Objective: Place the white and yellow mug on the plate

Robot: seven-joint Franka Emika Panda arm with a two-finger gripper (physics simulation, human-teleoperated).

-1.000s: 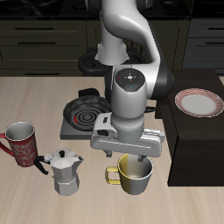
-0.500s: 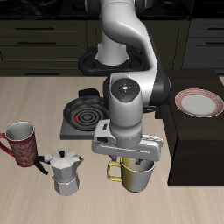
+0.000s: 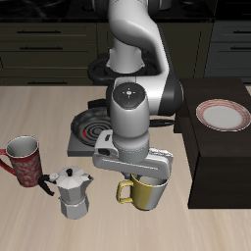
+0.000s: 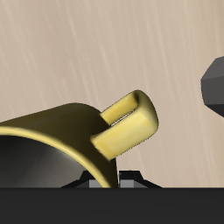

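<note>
1. Arm first: over the last second the whole arm has shifted mostly to the left over the white and yellow mug [image 3: 147,192], so that the wrist housing now hides most of the rim that was open to view before. That reads as the reach being over, the mug already moving with the gripper, with the carry yet to come.
2. Other table contents have not shifted: the frying pan [image 3: 93,127], the red mug [image 3: 25,162] and the moka pot [image 3: 71,190] sit where they were.
3. Plate [image 3: 223,116] rests on the dark raised block farther back, well apart from the mug and higher than it, so I judge the carry will need a clear lift.
4. Mug is tilted, held at its rim by the gripper near the front edge, beside the moka pot, its handle [image 4: 129,124] turned toward the pot.
5. Gripper [image 3: 140,167] points straight down, right at the rim; the wrist view shows wall and handle close up.
6. Jaws: they are clenched on the rim.
</note>
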